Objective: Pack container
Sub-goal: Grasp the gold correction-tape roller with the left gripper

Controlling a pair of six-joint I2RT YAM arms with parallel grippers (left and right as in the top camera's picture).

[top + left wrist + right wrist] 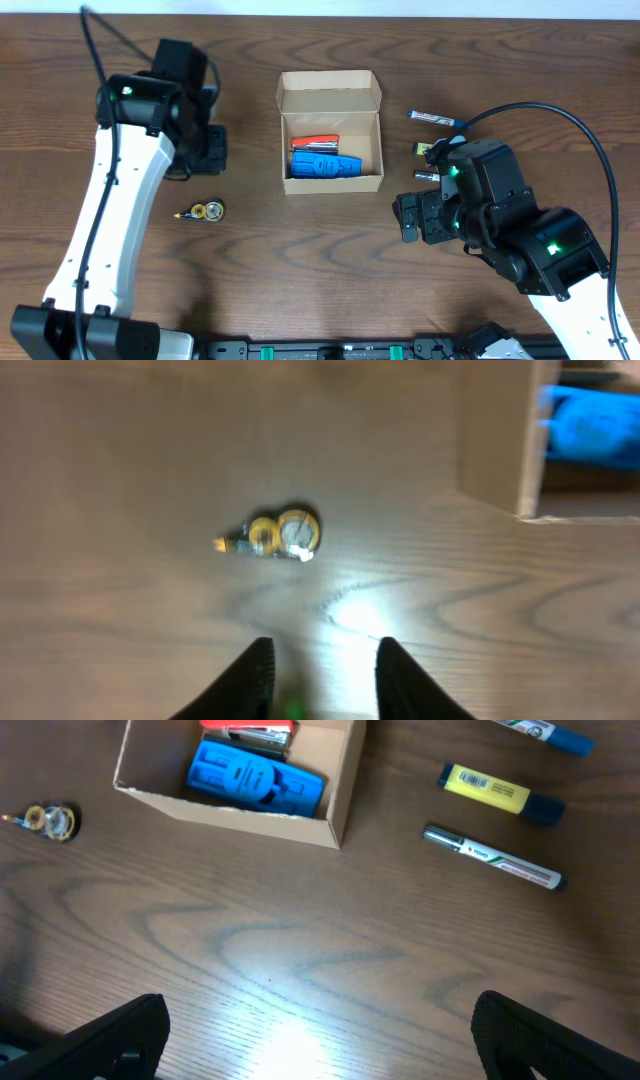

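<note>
The tan cardboard container (330,92) stands open at the table's middle, its flap lid folded back. Inside lie a blue tool (326,166) and a red-orange stapler (316,143). It also shows in the right wrist view (340,815) and at the left wrist view's top right (495,440). A small yellow tape measure (207,211) lies left of the container; it shows ahead of my left gripper (320,660), which is partly closed and empty above the table. My right gripper (320,1030) is wide open and empty, hovering right of the container.
Three markers lie right of the container: a blue-capped one (435,118), a yellow one (497,793) and a silver one (492,858). The tape measure also shows at the right wrist view's left edge (52,820).
</note>
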